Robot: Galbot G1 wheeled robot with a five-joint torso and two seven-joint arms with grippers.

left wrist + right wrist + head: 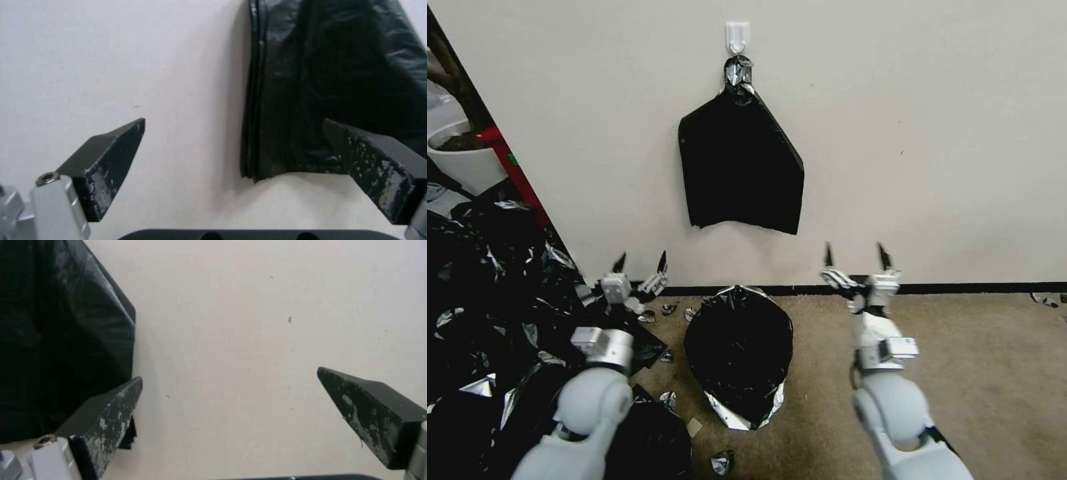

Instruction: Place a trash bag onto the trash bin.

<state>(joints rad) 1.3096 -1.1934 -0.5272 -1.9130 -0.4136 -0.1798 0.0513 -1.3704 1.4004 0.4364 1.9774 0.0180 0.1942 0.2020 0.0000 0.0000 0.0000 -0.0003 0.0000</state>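
Note:
A glossy black trash bag (738, 350) with silvery wrinkles covers a round shape on the carpet below the wall. The trash bin's own walls are hidden under the plastic. My left gripper (640, 263) is open, raised to the left of the bag near the wall. On the bag's right, my right gripper (855, 257) is also open at about the same height. Both point at the wall with nothing between their fingers. In the left wrist view the left gripper (233, 133) faces the lower edge of the hanging sheaf of bags (333, 83). The right gripper (229, 380) faces bare wall.
A flat black sheaf of bags (740, 167) hangs from a white wall hook (738, 37); its edge (58, 340) is beside my right gripper. A big mass of black bags (487, 300) fills the floor at left, below a white plant pot (460, 157). Open carpet (994, 373) lies to the right.

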